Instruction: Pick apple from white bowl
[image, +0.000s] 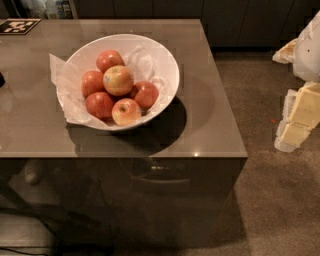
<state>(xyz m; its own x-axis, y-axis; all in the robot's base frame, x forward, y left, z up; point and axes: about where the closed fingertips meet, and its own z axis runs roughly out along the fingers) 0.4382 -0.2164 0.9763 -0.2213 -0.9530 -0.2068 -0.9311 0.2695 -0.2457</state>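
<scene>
The white bowl (171, 70) stands on a glossy grey-brown table (210, 130), near the middle of its visible part, lined with crumpled white paper (61, 75). The apple (118, 80), the largest one, pale yellow-green with an orange-red blush and a small dark sticker, lies on top of the pile at the bowl's centre. A smaller yellow-red apple (126, 111) with a stem dimple sits at the front. Several all-red apples (99, 104) surround them. My gripper (299, 116), white and pale yellow, hangs at the right edge of the view, off the table over the floor, far from the bowl.
The table's right edge (227, 95) lies between the gripper and the bowl. A black-and-white marker tag (18, 26) lies at the table's far left corner. Dark cabinets (240, 20) run along the back. Brown carpet (270, 200) covers the floor at right.
</scene>
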